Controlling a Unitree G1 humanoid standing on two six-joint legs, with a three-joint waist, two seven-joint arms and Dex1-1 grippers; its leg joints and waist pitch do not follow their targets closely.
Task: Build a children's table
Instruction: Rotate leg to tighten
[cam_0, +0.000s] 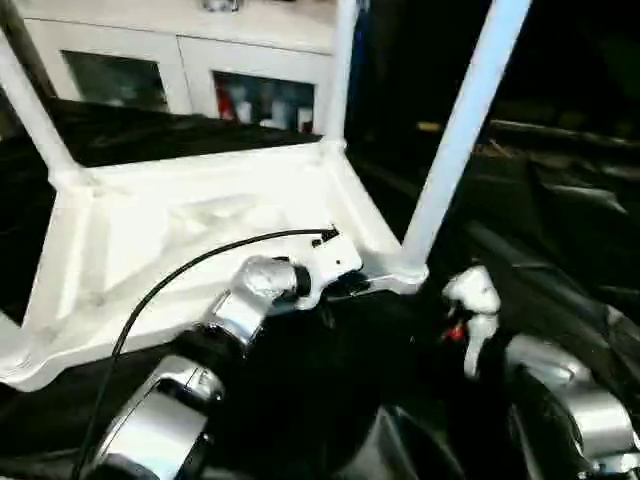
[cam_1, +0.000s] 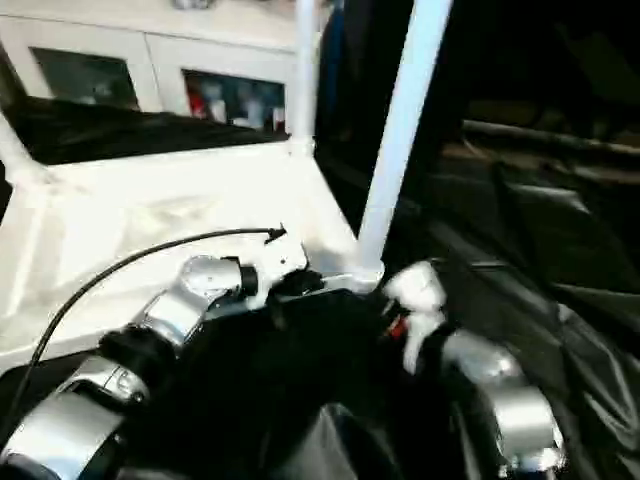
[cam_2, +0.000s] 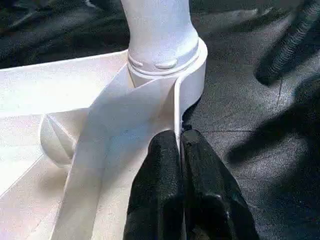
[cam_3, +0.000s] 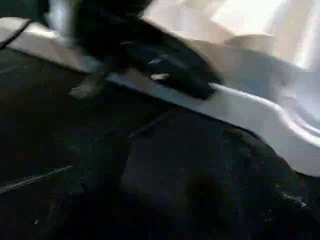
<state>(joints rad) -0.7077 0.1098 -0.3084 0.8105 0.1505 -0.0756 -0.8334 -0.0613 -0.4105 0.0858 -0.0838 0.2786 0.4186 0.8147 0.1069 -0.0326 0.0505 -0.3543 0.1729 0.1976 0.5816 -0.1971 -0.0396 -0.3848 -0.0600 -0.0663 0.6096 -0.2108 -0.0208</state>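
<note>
On the black-draped work surface (cam_0: 560, 240) in front of me the tabletop (cam_0: 190, 240) lies upside down, ribbed underside up. I count 4 legs standing in its corner sockets: 1 at the near right corner (cam_0: 460, 130), 1 at the far right (cam_0: 340, 70), 1 at the far left (cam_0: 30, 110) and 1 at the near left, mostly out of view. My left gripper (cam_2: 179, 145) is clenched on the tabletop's thin rim at the near right corner, 1 black finger (cam_2: 160, 165) on each side of the edge, just beside the seated leg's socket (cam_2: 192, 75). My right gripper (cam_0: 470, 300) hangs just right of that same corner, apart from the leg; its fingers stand partly open. A white glass-door cabinet (cam_0: 180, 60) stands far behind.
</note>
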